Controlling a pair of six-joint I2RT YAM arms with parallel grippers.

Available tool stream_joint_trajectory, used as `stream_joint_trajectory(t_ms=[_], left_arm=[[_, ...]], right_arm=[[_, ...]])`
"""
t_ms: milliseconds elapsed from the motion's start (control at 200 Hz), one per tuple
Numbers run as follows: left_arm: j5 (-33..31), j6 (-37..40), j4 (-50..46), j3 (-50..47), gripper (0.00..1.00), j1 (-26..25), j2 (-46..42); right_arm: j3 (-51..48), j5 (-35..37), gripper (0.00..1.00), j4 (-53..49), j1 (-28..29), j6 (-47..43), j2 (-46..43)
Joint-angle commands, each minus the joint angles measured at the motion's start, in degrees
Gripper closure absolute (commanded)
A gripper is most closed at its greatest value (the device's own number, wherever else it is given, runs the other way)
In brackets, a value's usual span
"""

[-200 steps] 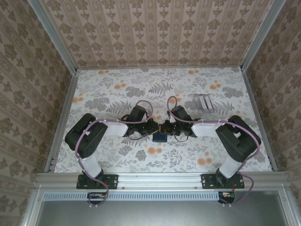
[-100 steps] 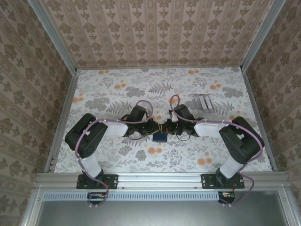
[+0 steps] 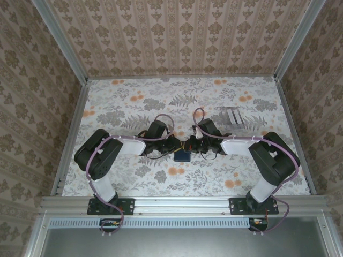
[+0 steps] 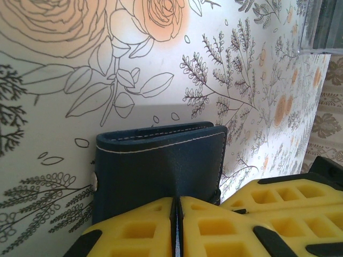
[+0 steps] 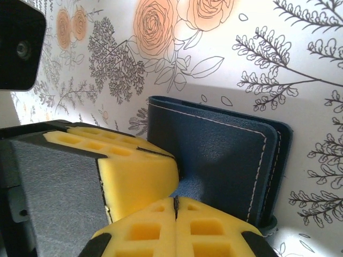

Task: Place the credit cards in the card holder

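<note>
Top external: right arm (image 3: pixel 268 155) swung elbow outward. Closed card holder (image 3: pixel 182 155) at centre of surface (image 3: pixel 123 101); left end effector (image 4: pixel 177 208) and right end effector (image 5: pixel 175 206) both pinched shut on its cover. Untouched credit cards (image 3: pixel 232 115) far right; opening pending.

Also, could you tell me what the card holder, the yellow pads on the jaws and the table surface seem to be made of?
The card holder: navy leather or imitation, matte and grainy, with pale edge stitching. The yellow pads: probably soft foam or rubber, moulded with square pockets. The table surface: smooth printed floral sheet, faintly glossy; material unclear.
</note>
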Motion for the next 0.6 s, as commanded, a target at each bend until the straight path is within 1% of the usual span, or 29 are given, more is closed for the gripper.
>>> stream_joint_trajectory(t_ms=[0, 345, 595], left_arm=[[-2.47, -0.40, -2.63, -0.88, 0.86, 0.06, 2.90], [-2.47, -0.37, -2.99, -0.53, 0.87, -0.22, 2.68], [-2.56, -0.75, -2.62, -0.75, 0.87, -0.22, 2.84]], right_arm=[[0.23, 1.59, 1.00, -1.53, 0.27, -1.63, 1.09], [-0.83, 4.04, 1.00, -1.57, 1.10, -3.28, 1.53], [-2.74, 4.78, 1.00, 1.14, 3.60, -2.15, 1.88]])
